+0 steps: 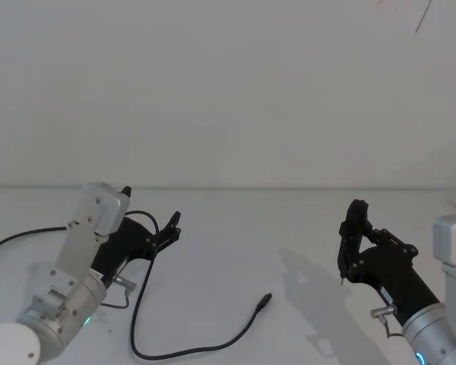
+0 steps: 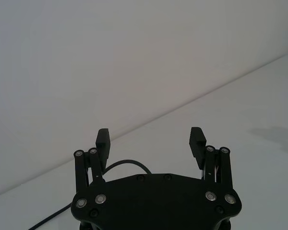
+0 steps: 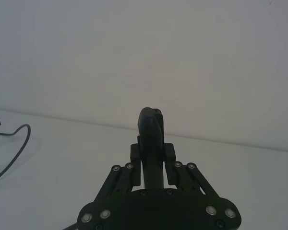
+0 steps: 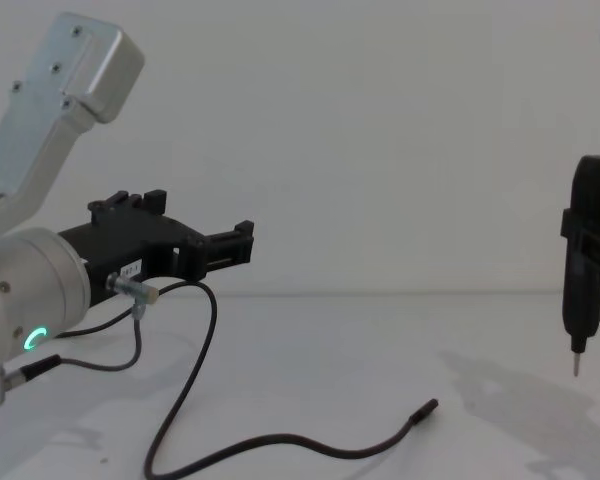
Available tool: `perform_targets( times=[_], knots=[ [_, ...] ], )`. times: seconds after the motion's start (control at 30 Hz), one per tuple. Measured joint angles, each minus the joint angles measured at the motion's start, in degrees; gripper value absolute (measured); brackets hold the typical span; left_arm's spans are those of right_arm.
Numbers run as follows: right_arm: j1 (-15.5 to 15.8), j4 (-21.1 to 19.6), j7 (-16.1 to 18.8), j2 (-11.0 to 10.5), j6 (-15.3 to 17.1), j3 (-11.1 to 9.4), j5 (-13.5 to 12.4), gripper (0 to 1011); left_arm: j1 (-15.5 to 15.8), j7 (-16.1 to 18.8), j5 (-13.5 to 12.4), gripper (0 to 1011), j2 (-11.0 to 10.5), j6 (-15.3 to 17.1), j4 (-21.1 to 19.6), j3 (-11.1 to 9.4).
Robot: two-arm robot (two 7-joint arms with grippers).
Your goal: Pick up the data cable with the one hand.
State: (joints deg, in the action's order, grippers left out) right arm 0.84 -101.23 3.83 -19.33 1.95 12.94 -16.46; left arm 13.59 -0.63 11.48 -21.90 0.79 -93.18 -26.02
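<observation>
1. The long, thin black data cable (image 1: 205,348) lies on the white table (image 1: 235,243), and its small blocky plug (image 1: 267,299) rests between the two arms.
2. From the plug it sweeps back in a loop towards the left gripper (image 1: 174,226).
3. This bulky black left gripper hovers over the loop, fingers spread apart and holding nothing.
4. The right gripper (image 3: 152,153), well apart, is clamped on a slim dark upright tool (image 4: 587,260) with a metal pin tip.
</observation>
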Motion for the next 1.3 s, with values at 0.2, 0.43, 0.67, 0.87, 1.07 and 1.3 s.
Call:
perform_targets(
  times=[0.2, 0.43, 0.67, 0.87, 1.07, 1.3],
  knots=[
    [0.0, 0.0, 0.0, 0.0, 0.0, 0.0, 0.0, 284, 0.0, 0.0, 0.0, 1001, 0.0, 0.0, 0.0, 0.0],
    [0.0, 0.0, 0.0, 0.0, 0.0, 0.0, 0.0, 284, 0.5, -1.8, 0.3, 1001, -0.1, 0.1, 0.4, -0.2],
    [0.0, 0.0, 0.0, 0.0, 0.0, 0.0, 0.0, 284, 1.6, -5.6, 1.6, 1001, -0.7, 0.5, 1.0, -0.7],
    [0.0, 0.0, 0.0, 0.0, 0.0, 0.0, 0.0, 284, 2.8, -10.8, 3.5, 1001, -1.8, 1.7, 1.5, -1.3],
    [0.0, 0.0, 0.0, 0.0, 0.0, 0.0, 0.0, 284, 3.8, -15.4, 5.2, 1001, -3.1, 3.3, 1.5, -1.7],
    [0.0, 0.0, 0.0, 0.0, 0.0, 0.0, 0.0, 284, 5.2, -21.7, 7.3, 1001, -5.4, 6.4, 0.8, -2.4]
  ],
)
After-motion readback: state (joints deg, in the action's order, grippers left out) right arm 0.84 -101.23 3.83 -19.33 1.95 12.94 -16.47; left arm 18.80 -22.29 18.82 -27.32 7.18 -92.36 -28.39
